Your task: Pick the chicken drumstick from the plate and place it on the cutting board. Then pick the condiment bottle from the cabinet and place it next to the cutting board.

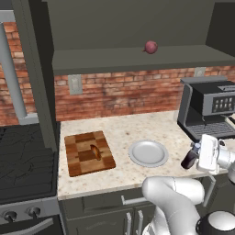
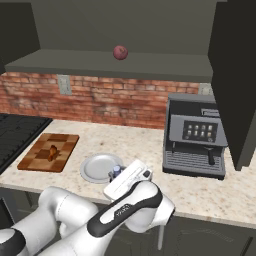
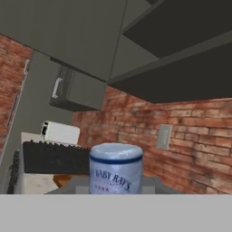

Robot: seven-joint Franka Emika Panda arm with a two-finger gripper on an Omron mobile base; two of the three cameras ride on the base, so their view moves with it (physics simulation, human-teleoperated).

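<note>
I see my gripper (image 1: 193,156) clenched on the condiment bottle (image 1: 188,159), right of the plate (image 1: 148,153); its label seems to read "Baby Ray's". Drumstick (image 1: 95,152) lies on the cutting board (image 1: 88,153).

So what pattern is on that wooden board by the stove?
The cutting board is a checker pattern of light and dark brown blocks, clearest in the left base view.

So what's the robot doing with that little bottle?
The robot's gripper is shut on the condiment bottle and holds it above the counter, to the right of the plate. The chicken drumstick already lies on the cutting board, so the plate has nothing on it. The bottle hasn't been set down beside the board yet. A reddish onion sits on the cabinet shelf.
</note>
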